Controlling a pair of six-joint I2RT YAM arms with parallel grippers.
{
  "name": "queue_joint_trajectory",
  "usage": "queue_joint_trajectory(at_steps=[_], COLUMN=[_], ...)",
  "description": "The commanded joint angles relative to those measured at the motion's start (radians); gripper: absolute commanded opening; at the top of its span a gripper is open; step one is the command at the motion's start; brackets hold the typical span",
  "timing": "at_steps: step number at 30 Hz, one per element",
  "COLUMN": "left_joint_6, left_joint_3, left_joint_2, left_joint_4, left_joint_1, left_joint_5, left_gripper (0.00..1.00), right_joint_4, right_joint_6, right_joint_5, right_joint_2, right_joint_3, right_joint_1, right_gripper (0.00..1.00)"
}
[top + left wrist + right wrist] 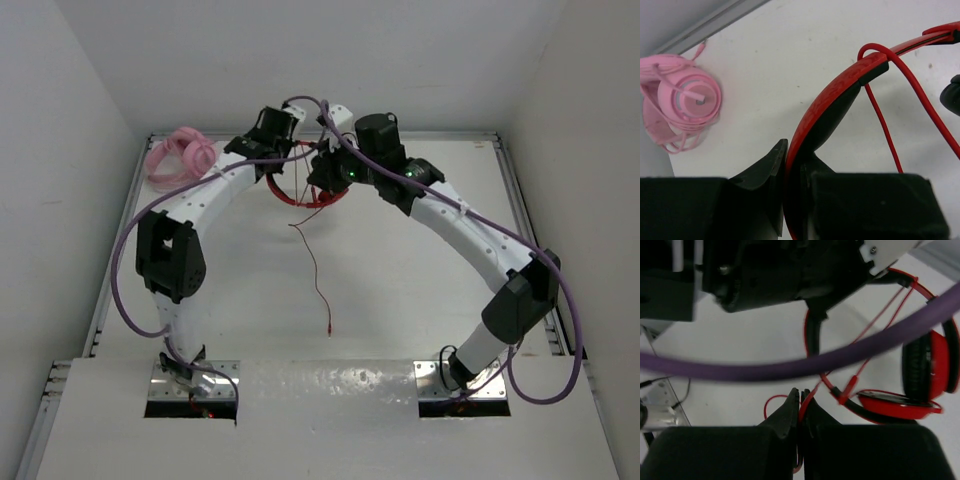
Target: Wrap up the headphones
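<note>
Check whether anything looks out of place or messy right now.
The red cord trails loose down the table from the headphones, with only one loop over the headband, so it looks untidy. The pink headphones lie neatly coiled at the far left. Nothing spilled or broken.

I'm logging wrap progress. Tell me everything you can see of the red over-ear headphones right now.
The red over-ear headphones have a glossy, plastic-looking red headband lined in black, round red cups with black cushions, and a thin red cord. The left gripper is shut on the headband, and the right gripper pinches the cord. One turn of cord loops over the band. The rest trails loose over the white table, not yet wrapped.
</note>
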Motion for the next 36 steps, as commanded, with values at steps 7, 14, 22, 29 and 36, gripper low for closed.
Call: queue_joint_trajectory(at_steps=[7, 14, 22, 29, 36], left_joint_6=[0.342, 0.500, 0.589, 0.474, 0.391], left_joint_3=[-0.167, -0.248, -0.318, -0.377, -0.284], left_joint_2=[-0.196, -0.270, -0.376, -0.419, -0.417], left_joint_4=[0.161, 0.189, 0.085, -0.014, -0.112], left_joint_1=[-0.071, -0.118, -0.159, -0.184, -0.184], left_joint_5=[0.028, 0.001, 0.333, 0.440, 0.579], left_gripper=[0.00, 0.00, 0.00, 0.00, 0.00], right_joint_4=[-0.264, -0.375, 0.038, 0.213, 0.302], right_joint_6=[-0.169, -0.318, -0.417, -0.559, -0.481], right_joint_5=[0.197, 0.431, 0.297, 0.364, 0.191], right_joint_2=[0.029, 0.028, -0.115, -0.138, -0.129], right_joint_3=[0.195, 0.254, 0.015, -0.090, -0.133], right_joint_1=[-0.138, -0.141, -0.149, -0.166, -0.186], right_gripper=[0.00, 0.00, 0.00, 0.00, 0.00])
